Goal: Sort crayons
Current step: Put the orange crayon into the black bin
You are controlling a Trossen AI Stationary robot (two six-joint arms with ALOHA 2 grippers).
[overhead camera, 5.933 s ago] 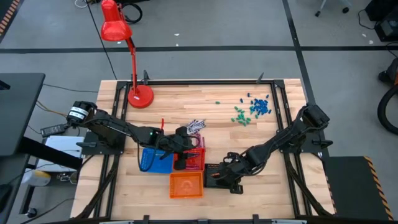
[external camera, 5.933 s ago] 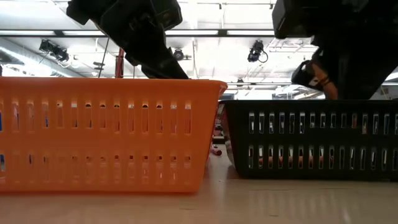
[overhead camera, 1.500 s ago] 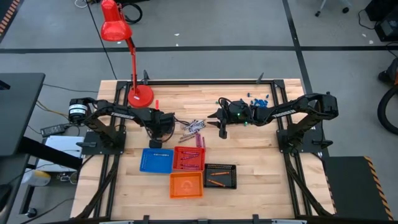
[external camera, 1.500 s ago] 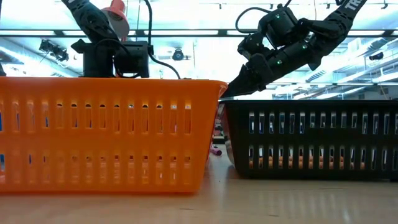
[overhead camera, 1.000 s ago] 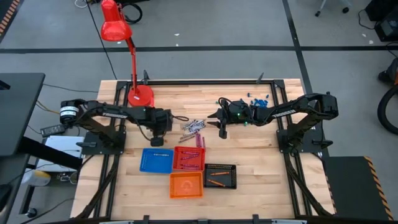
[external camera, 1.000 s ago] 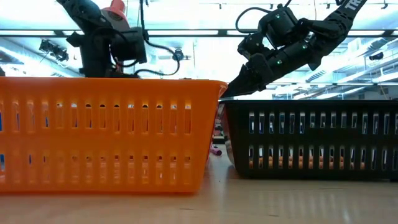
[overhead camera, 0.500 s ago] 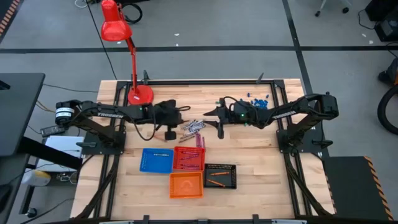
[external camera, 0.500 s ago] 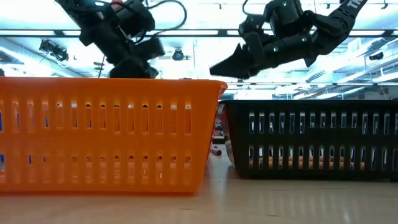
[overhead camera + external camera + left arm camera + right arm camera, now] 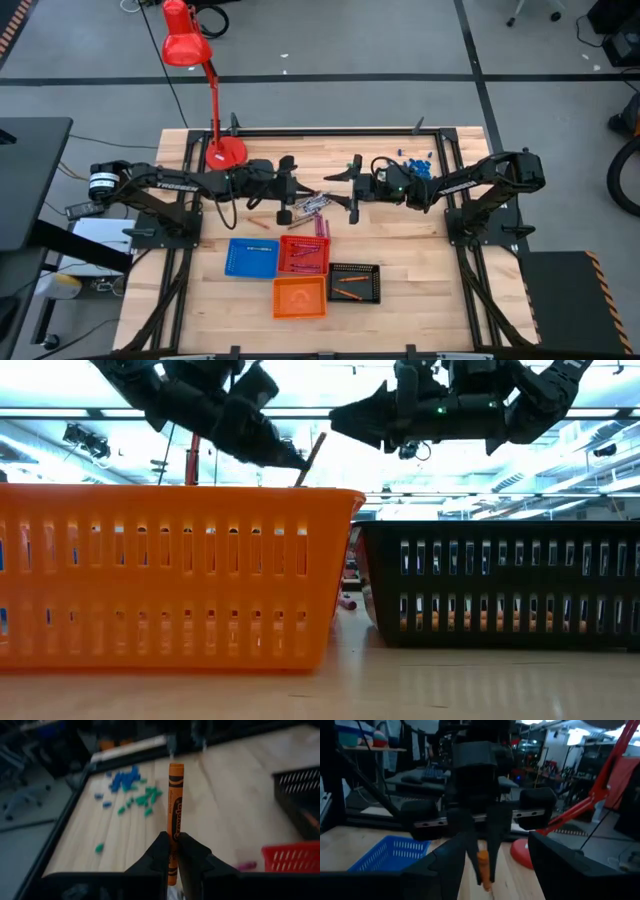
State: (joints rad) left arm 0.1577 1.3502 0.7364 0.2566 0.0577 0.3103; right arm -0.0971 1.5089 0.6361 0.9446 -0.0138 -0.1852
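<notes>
My left gripper [image 9: 298, 189] hangs above the middle of the table, shut on an orange crayon [image 9: 175, 810]. In the low view that crayon [image 9: 313, 455] juts up from the gripper's tips [image 9: 297, 463]. My right gripper [image 9: 338, 184] faces it from the right, open and empty, its fingers [image 9: 451, 862] apart on either side of the view. A pile of loose crayons [image 9: 312, 203] lies on the table below and between the two grippers. Some crayons lie in the red tray [image 9: 303, 254] and the black tray [image 9: 354, 283]. My left gripper pinches the orange crayon between its two fingers, below the crayon's middle [image 9: 172, 851]. The fingers come nearly level from the table's left and lie across the crayon. Most of the crayon sticks out above the fingers and a short end below. It is lifted clear of the table.
A blue tray [image 9: 252, 257] and an orange tray [image 9: 300, 297] stand with the red and black ones near the front. A red desk lamp [image 9: 225, 153] stands at the far left. Small green and blue bits [image 9: 410, 168] lie scattered at the far right.
My left gripper has risen and gone toward the table's middle, tipping up a little, and has lifted the orange crayon clear. My right gripper has also risen a good deal and tipped up to level, facing the left one.
</notes>
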